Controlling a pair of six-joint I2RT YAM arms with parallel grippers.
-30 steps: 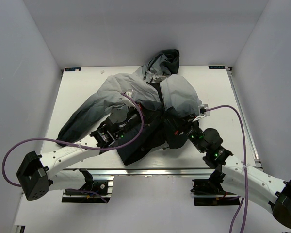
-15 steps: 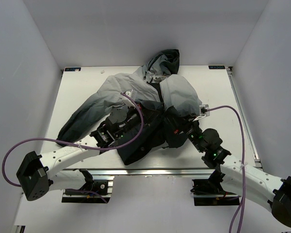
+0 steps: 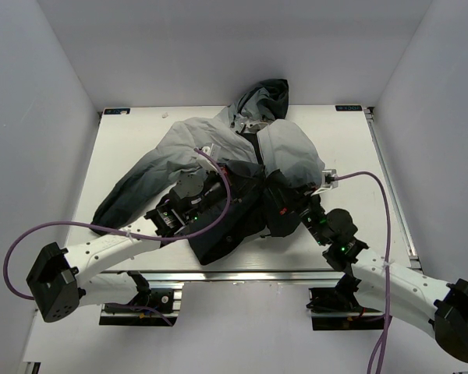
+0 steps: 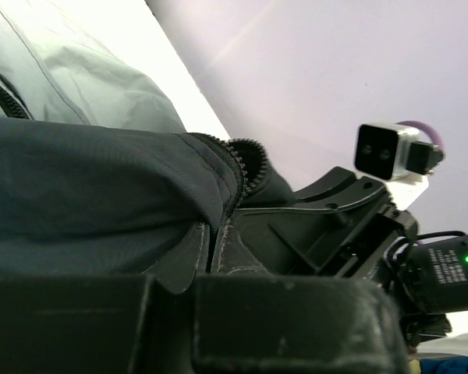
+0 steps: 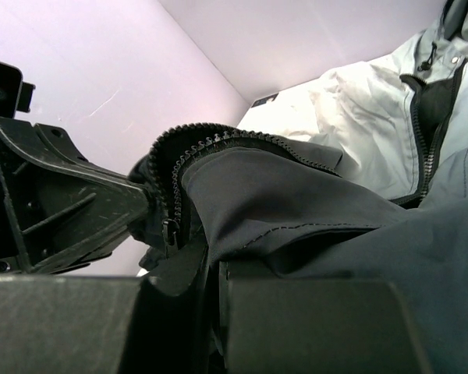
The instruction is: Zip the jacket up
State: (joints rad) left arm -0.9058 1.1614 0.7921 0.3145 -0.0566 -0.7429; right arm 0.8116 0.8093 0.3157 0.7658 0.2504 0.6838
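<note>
The jacket (image 3: 218,144) lies spread on the white table (image 3: 351,148), with its hood (image 3: 261,97) at the far edge and its black hem near me. My left gripper (image 3: 232,185) and right gripper (image 3: 285,204) meet over the dark lower front. In the left wrist view the left gripper (image 4: 210,249) is shut on the dark front edge of the jacket (image 4: 101,195), just below the zipper teeth (image 4: 246,164). The right gripper (image 5: 214,269) is shut on the other dark front edge (image 5: 296,210). A curved run of zipper teeth (image 5: 191,148) and a small slider (image 5: 169,231) sit just above its fingers.
One grey sleeve (image 3: 129,195) trails toward the near left of the table. Purple cables (image 3: 78,227) loop from both arms. A metal rail (image 3: 242,274) runs along the near edge. White walls close in the table on three sides.
The right arm has shifted slightly left toward the jacket's middle, its cable following. Both grips on the fabric are unchanged, and the left arm has barely moved.
</note>
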